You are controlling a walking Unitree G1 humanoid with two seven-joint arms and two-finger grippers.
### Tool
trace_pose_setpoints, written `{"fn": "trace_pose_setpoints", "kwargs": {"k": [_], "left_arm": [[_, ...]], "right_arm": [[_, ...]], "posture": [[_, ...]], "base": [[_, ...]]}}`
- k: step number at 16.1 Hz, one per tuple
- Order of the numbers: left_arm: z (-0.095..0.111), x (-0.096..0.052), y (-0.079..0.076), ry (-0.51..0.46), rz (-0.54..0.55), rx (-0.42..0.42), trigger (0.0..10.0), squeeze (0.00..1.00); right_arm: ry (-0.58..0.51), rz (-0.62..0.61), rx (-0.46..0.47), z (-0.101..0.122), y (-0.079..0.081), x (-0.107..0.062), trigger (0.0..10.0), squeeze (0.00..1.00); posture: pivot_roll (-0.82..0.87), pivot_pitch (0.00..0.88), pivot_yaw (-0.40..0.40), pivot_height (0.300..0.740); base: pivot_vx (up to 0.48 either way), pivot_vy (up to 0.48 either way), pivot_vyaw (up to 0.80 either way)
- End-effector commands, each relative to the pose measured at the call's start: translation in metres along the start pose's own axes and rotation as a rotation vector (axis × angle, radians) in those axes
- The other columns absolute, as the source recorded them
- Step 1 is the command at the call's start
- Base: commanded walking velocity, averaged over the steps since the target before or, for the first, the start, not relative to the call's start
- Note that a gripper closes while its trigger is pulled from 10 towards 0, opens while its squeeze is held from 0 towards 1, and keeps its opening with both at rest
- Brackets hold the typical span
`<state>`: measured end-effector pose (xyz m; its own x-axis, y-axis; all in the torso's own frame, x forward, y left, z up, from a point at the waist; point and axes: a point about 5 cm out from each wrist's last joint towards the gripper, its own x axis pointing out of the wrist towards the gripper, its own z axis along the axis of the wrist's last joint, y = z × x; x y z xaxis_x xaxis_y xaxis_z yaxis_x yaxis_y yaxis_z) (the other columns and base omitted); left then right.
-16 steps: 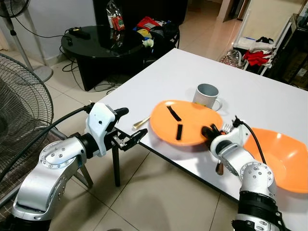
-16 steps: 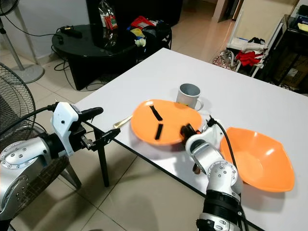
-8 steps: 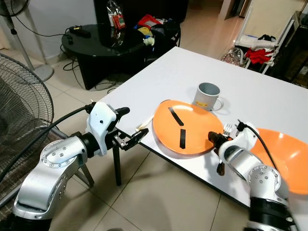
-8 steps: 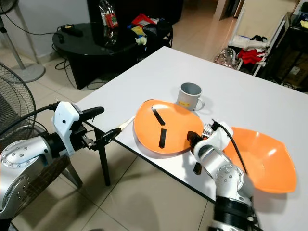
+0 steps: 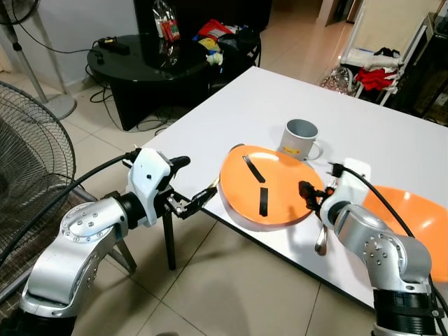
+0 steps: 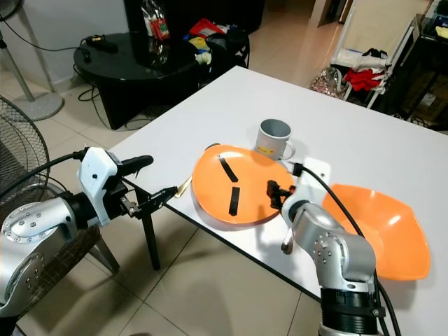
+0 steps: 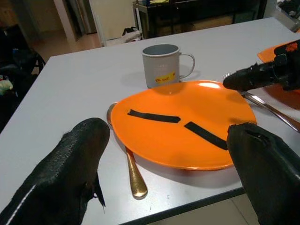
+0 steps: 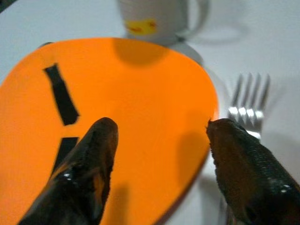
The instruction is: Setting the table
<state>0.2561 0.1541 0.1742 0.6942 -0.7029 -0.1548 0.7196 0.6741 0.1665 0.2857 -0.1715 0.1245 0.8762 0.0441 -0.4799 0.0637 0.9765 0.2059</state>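
An orange plate (image 5: 269, 196) with two black strips lies flat on the white table (image 5: 266, 98), near its front edge. Behind it stands a grey mug (image 5: 301, 138). A gold spoon (image 7: 132, 172) lies by the plate's left rim, and a fork (image 5: 323, 234) lies to the plate's right. An orange bowl (image 5: 413, 213) sits further right. My right gripper (image 5: 308, 190) hovers open over the plate's right rim, holding nothing (image 8: 161, 126). My left gripper (image 5: 194, 203) is open just off the table's front edge, pointing at the spoon and plate (image 7: 168, 136).
A large fan (image 5: 28, 161) stands to my left. At the back left is a black round table (image 5: 147, 63) with clutter on it. A rack with clothes (image 5: 378, 70) stands at the back right. Tiled floor lies below the table's front edge.
The plate went from tilted at my right gripper to flat on the table. The right gripper has opened and its wrist has risen. The left gripper barely moved.
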Motion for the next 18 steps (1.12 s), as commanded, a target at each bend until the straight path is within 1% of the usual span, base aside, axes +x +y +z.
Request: {"fn": "trace_pose_setpoints", "kwargs": {"k": [1, 2, 4, 5, 6, 7, 8, 10, 11, 12, 13, 18], "left_arm": [[0.004, 0.003, 0.002, -0.006, -0.011, 0.024, 10.0, 0.0], [0.005, 0.003, 0.002, -0.008, -0.011, 0.027, 10.0, 0.0], [0.008, 0.004, -0.001, -0.02, -0.025, 0.028, 10.0, 0.0], [0.008, 0.005, -0.001, -0.022, -0.028, 0.027, 10.0, 0.0], [0.009, 0.006, -0.003, -0.028, -0.035, 0.024, 10.0, 0.0], [0.01, 0.007, -0.004, -0.032, -0.04, 0.022, 10.0, 0.0], [0.009, 0.009, -0.005, -0.033, -0.045, 0.021, 10.0, 0.0], [0.01, 0.009, -0.006, -0.035, -0.051, 0.021, 10.0, 0.0], [0.01, 0.01, -0.007, -0.036, -0.061, 0.023, 10.0, 0.0], [0.01, 0.01, -0.008, -0.036, -0.066, 0.024, 10.0, 0.0], [0.011, 0.011, -0.008, -0.039, -0.068, 0.025, 10.0, 0.0], [0.011, 0.011, -0.008, -0.041, -0.074, 0.027, 10.0, 0.0]], "right_arm": [[-0.07, 0.012, -0.094, 0.016, 0.005, -0.008, 10.0, 1.0], [-0.066, -0.02, -0.153, 0.018, 0.002, -0.013, 10.0, 1.0], [-0.038, -0.139, -0.32, 0.017, -0.012, -0.028, 10.0, 1.0], [-0.035, -0.151, -0.337, 0.016, -0.013, -0.03, 10.0, 1.0], [-0.011, -0.18, -0.397, 0.013, -0.019, -0.034, 10.0, 1.0], [0.022, -0.207, -0.482, 0.01, -0.024, -0.037, 10.0, 1.0], [0.061, -0.227, -0.505, 0.005, -0.03, -0.039, 10.0, 0.0], [0.109, -0.253, -0.517, -0.003, -0.038, -0.041, 10.0, 0.0], [0.123, -0.264, -0.511, -0.007, -0.041, -0.041, 6.2, 0.0], [0.127, -0.266, -0.509, -0.008, -0.042, -0.041, 1.1, 0.0], [0.134, -0.262, -0.5, -0.01, -0.042, -0.04, 0.0, 0.0], [0.159, -0.253, -0.48, -0.017, -0.042, -0.036, 0.0, 0.0]], "posture": [[0.09, 0.0, -0.034, 0.74], [0.09, 0.0, -0.037, 0.74], [0.09, 0.0, -0.039, 0.74], [0.08, 0.0, -0.038, 0.74], [0.08, 0.0, -0.037, 0.74], [0.07, 0.0, -0.036, 0.74], [0.07, 0.0, -0.035, 0.74], [0.06, 0.0, -0.032, 0.74], [0.06, 0.0, -0.032, 0.74], [0.06, 0.0, -0.032, 0.74], [0.06, 0.0, -0.031, 0.74], [0.06, 0.0, -0.033, 0.74]], "base": [[0.0, 0.0, 0.0], [0.0, 0.0, 0.0], [0.0, 0.0, 0.0], [0.0, 0.0, 0.0], [0.0, 0.0, 0.0], [0.0, 0.0, 0.0], [0.0, 0.0, 0.0], [0.0, 0.0, 0.0], [0.0, 0.0, 0.0], [0.0, 0.0, 0.0], [0.0, 0.0, 0.0], [0.0, 0.0, 0.0]]}}
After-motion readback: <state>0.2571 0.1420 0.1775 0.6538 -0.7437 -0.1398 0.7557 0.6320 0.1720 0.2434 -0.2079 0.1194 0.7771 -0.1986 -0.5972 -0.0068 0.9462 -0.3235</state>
